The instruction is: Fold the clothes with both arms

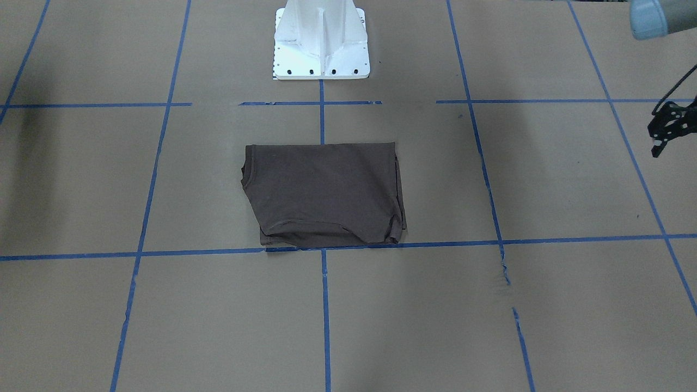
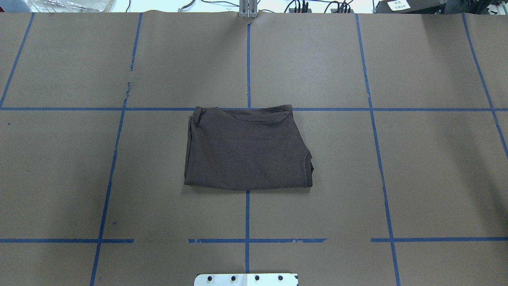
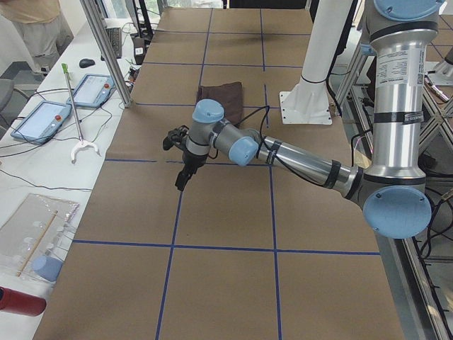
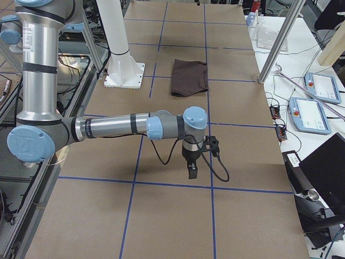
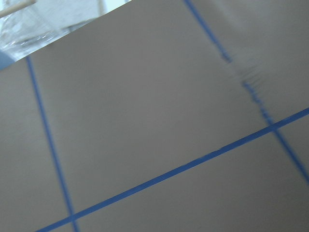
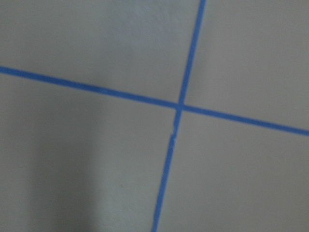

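The dark brown-grey T-shirt [image 1: 326, 190] lies folded into a compact rectangle at the table's middle, in front of the pedestal. It also shows in the overhead view [image 2: 246, 151] and both side views [image 3: 219, 93] [image 4: 190, 77]. My left gripper [image 1: 658, 149] hangs empty above bare table far off to the shirt's side, its fingers open. My right gripper [image 4: 192, 172] hangs empty over the table's other end, seen only in the right view, so I cannot tell whether it is open. Both wrist views show table paper and blue tape, the left one also the table's edge and a clear plastic bag beyond it.
The white bolted pedestal [image 1: 321, 43] stands behind the shirt. Blue tape lines [image 2: 247, 214] grid the brown table. Metal posts [image 3: 106, 49] [image 4: 280, 38], tablets [image 3: 42, 120] [image 4: 323, 86] and a grabber tool [image 3: 74, 113] stand along the operators' side.
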`<state>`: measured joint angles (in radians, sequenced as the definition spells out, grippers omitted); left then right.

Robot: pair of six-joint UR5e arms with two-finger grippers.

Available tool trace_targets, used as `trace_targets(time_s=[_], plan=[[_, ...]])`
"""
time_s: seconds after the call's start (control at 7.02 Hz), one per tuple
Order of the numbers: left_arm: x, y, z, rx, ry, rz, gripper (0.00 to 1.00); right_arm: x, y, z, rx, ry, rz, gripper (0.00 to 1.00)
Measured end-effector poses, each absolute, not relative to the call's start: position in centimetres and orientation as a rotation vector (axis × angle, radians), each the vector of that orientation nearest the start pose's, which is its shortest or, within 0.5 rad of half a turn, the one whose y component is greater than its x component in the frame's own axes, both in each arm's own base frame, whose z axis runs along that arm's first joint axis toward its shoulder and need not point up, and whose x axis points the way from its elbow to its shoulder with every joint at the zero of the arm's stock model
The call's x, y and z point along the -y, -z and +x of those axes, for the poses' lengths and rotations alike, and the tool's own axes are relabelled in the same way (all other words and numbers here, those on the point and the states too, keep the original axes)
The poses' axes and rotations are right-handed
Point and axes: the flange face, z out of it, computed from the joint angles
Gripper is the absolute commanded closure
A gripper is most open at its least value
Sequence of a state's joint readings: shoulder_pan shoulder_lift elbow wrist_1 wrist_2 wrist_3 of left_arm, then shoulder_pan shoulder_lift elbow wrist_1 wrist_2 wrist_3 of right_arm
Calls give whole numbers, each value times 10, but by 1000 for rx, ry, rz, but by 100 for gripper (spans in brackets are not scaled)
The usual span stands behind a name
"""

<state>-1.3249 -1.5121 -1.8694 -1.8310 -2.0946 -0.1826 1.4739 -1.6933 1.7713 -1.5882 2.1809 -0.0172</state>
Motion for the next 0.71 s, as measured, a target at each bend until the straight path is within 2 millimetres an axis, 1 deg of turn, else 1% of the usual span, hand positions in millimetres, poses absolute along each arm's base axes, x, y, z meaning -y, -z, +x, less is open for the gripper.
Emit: trace_targets(time_s=[0.14,0.29,0.43,0.57,0.71], plan=[[489,-555,11,-634,-147,311,0,431,-650,46,639,93,8,0],[483,-577,-8,-688,-131,254,0,422,-658,52,680,71,-1,0],[476,-599,-28,-722,-138,189,0,417,-661,55,700,58,-6,0],[469,-616,-48,-742,-148,132,0,415,-663,56,705,49,-10,0],[462,-625,-58,-753,-157,93,0,414,-663,56,705,45,-11,0]])
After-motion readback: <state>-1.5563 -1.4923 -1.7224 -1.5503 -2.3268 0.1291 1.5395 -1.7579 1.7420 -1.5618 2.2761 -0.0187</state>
